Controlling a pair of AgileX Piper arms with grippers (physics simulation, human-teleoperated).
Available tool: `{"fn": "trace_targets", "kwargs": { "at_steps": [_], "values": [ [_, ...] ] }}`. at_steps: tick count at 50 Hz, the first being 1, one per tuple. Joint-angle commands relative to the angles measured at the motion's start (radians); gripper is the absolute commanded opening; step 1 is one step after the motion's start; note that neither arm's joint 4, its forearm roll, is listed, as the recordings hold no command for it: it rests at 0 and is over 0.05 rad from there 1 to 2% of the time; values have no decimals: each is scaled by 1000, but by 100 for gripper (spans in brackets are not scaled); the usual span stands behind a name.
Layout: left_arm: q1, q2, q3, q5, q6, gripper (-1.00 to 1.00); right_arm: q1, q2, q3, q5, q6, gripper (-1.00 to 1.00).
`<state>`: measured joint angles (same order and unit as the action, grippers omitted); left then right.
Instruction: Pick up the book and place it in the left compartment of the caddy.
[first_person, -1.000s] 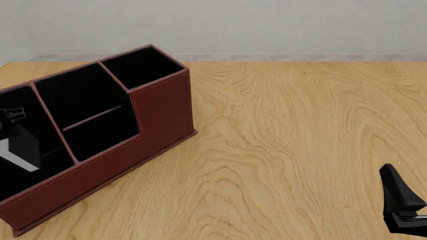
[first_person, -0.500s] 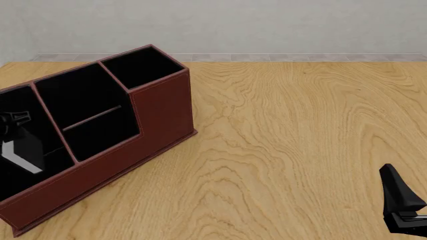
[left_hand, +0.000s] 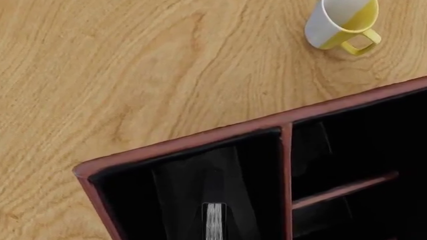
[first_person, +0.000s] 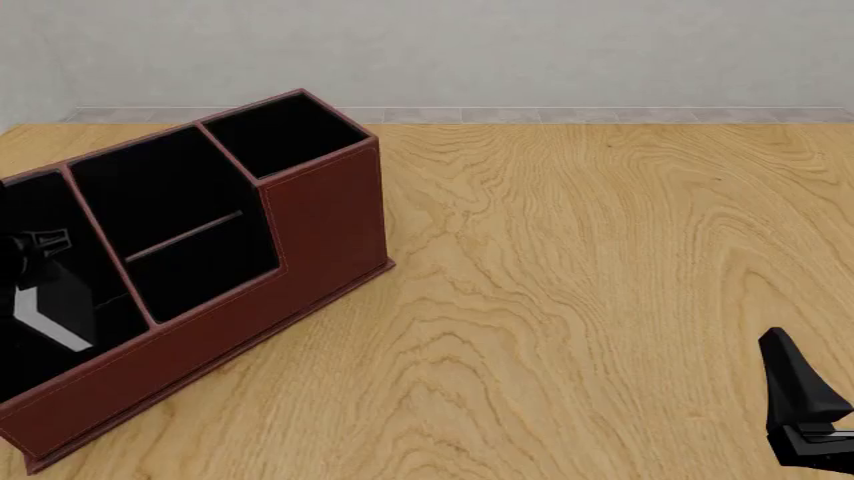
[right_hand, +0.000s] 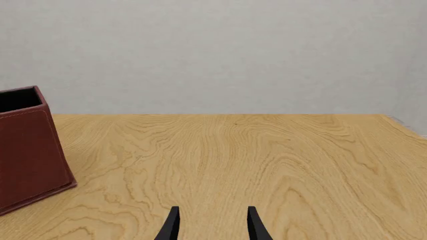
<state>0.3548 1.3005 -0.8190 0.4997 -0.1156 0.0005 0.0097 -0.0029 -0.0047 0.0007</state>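
Front view: left claw (first_person: 24, 262) grips the book (first_person: 51, 305), tilted, inside the caddy's (first_person: 327, 225) left compartment (first_person: 34, 215).

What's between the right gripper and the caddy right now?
Only bare wood tabletop, as the front view shows: the right gripper sits low at the near right and the caddy far to its left. The right wrist view shows the same.

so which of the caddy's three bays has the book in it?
The wide end bay at the caddy's left end, with one partition. The book stands there; the middle bay and the small tall bay show only black lining.
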Motion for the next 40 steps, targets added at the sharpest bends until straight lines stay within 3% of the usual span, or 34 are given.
{"fn": "trace_targets", "kwargs": {
  "at_steps": [1,17,18,40],
  "values": [
    [4,5,-6,2,16,-100,0,-3,-1,3,0,100],
    [2,19,-11,-5,14,-100,0,-3,-1,3,0,100],
    [2,22,-10,-4,13,100,0,-3,-1,3,0,100],
    [18,36,-22,-7,20,100,0,-3,-1,3,0,100]
  ]
}}
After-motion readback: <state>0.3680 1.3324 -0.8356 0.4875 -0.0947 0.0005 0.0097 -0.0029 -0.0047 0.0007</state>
